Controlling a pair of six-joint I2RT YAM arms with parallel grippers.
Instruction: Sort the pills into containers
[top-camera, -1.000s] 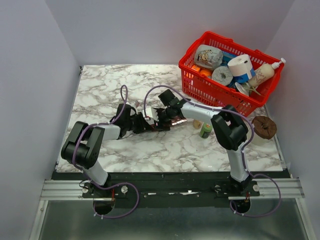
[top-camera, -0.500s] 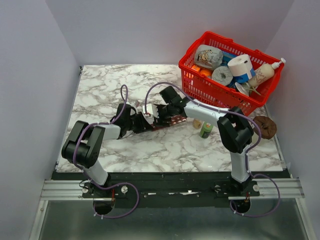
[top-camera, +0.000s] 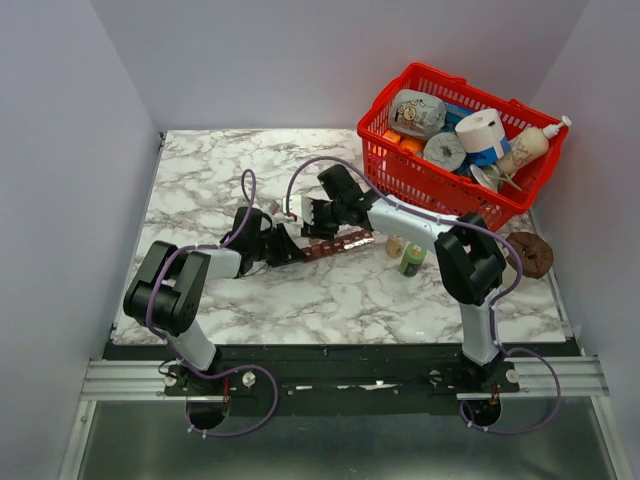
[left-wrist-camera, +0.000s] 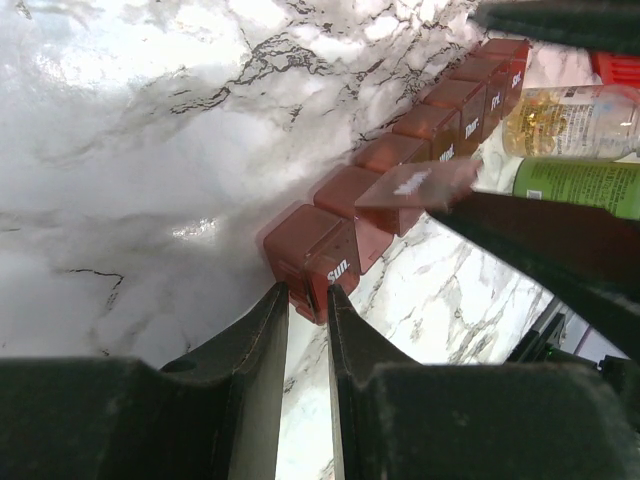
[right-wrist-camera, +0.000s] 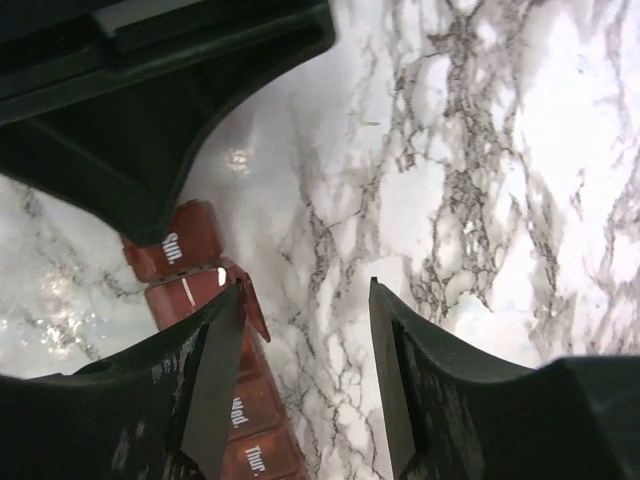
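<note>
Left tool (left-wrist-camera: 307, 298): clamped on pill organiser (left-wrist-camera: 300, 235).
Right tool (right-wrist-camera: 305, 300): apart beside raised lid (left-wrist-camera: 415, 183).
Risk: nudged lid could snap shut.

pill organiser (left-wrist-camera: 388, 152) | dark red strip | lying flat | second lid (left-wrist-camera: 415, 185) raised

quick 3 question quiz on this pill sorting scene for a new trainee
1. True or false: the left claw grips the pill organiser at its Sun end.
2. The open lid belongs to: A the Sun compartment, B the compartment beside Sun, C the Sat compartment.
3. Fill in: the right claw is ____ (open or shut).
Key: 1 true; 2 B; 3 open.
</note>
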